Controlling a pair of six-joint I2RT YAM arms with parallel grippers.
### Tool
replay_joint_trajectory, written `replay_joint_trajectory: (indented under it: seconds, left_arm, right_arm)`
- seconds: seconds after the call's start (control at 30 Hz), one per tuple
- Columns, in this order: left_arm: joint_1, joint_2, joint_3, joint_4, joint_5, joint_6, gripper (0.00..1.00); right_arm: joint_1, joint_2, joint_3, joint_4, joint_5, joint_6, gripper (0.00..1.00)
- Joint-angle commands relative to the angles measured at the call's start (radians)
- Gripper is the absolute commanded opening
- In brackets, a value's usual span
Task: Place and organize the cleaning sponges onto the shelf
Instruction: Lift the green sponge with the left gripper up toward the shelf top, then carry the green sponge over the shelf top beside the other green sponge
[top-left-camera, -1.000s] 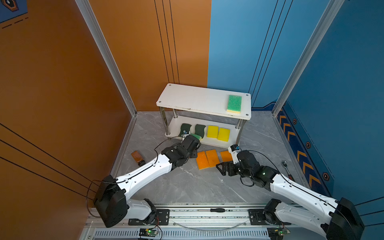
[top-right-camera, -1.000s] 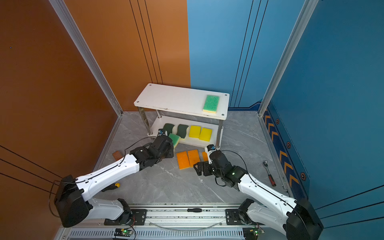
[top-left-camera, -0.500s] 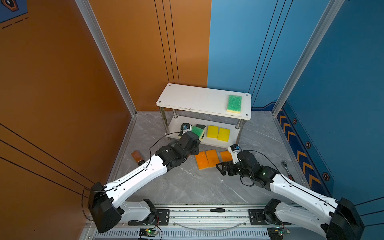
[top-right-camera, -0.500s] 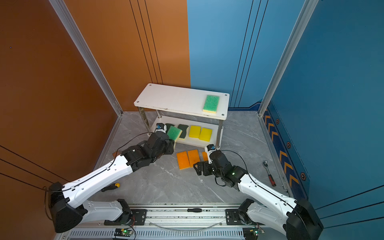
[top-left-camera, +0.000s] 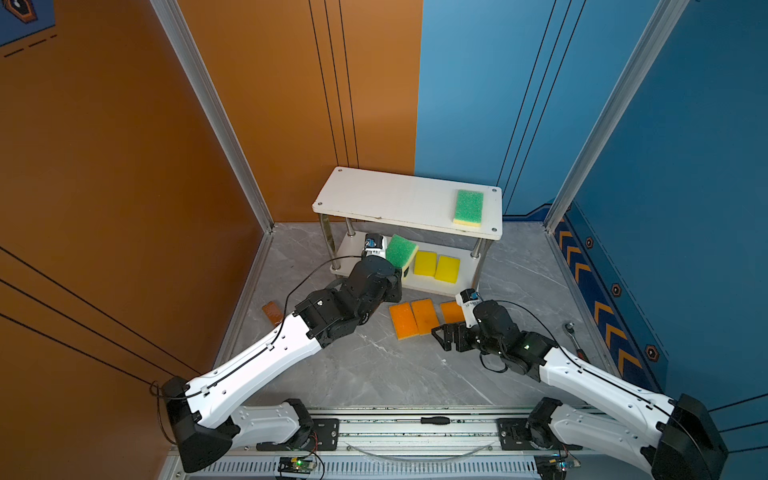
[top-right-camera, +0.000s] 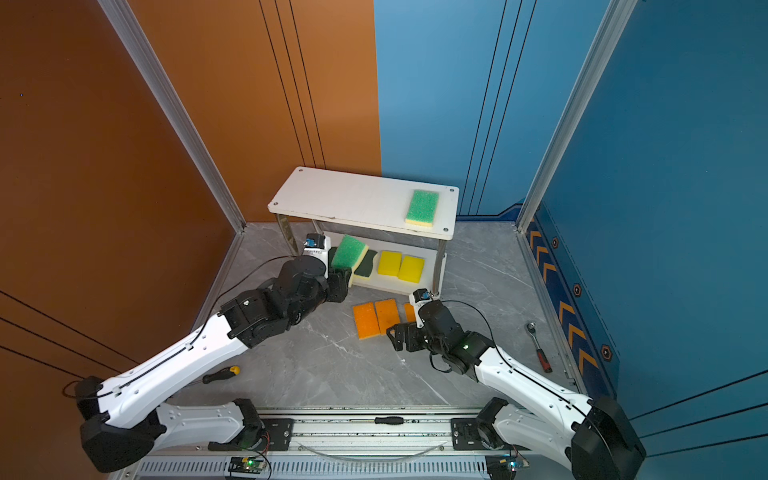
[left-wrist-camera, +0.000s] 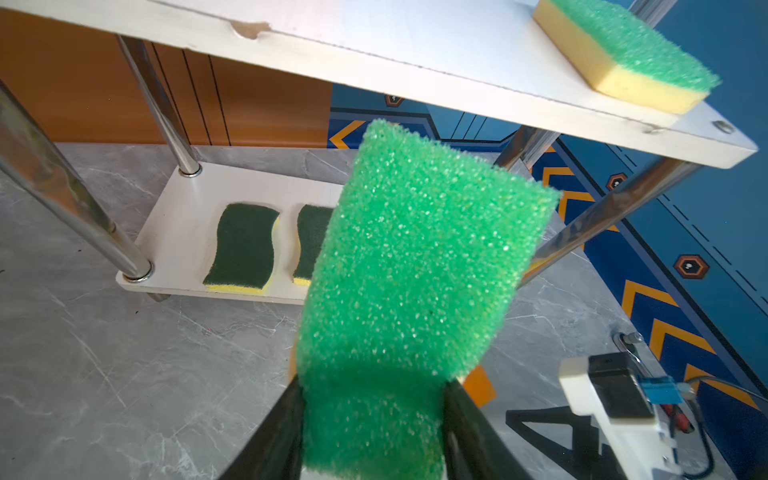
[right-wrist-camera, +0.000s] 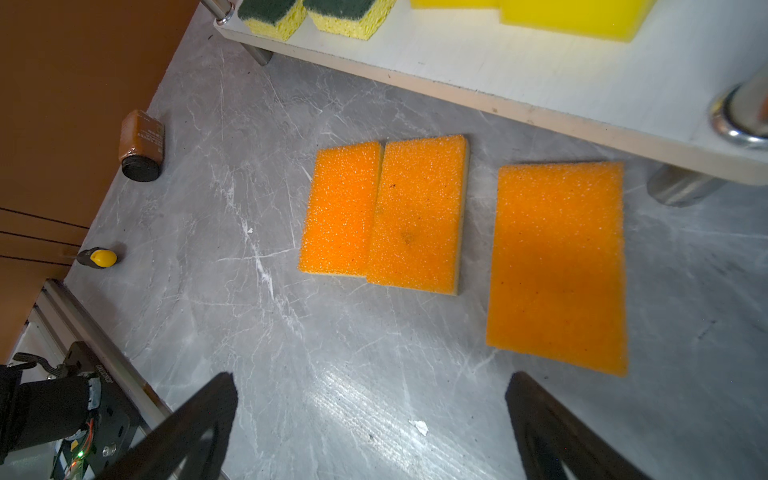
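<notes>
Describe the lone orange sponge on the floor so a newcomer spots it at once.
Find the white two-tier shelf; three orange sponges lie on the grey floor in front of it. The lone orange sponge is the one nearest the shelf's front right post. The other two orange sponges touch side by side; this one lies apart, bare floor between.

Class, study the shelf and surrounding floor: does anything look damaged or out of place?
The white two-tier shelf has a chip in its top board's front edge. A yellow-capped screwdriver and a red-handled ratchet wrench lie stray on the grey floor.
</notes>
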Motion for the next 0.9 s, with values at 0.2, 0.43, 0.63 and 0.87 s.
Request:
replay_joint_trajectory:
  seconds: [0.2, 0.43, 0.63, 0.87]
  left_arm:
    - [-0.035, 0.009, 0.129, -0.02, -0.034, 0.085, 0.51]
    - [-0.035, 0.032, 0.211, -0.02, -0.058, 0.137, 0.51]
    - [-0.033, 0.082, 0.294, -0.018, -0.073, 0.174, 0.51]
    - [-0.018, 0.152, 0.373, 0.021, -0.062, 0.19, 0.51]
  right_arm:
    - [0.006, -0.001, 0.011, 0.008, -0.006, -0.001, 1.0]
    - [0.005, -0.013, 0.004, 0.01, 0.001, -0.002, 1.0]
    - [0.006, -0.011, 0.003, 0.008, 0.001, 0.0, 1.0]
    - [0.005, -0.017, 0.0, 0.008, 0.004, 0.0, 1.0]
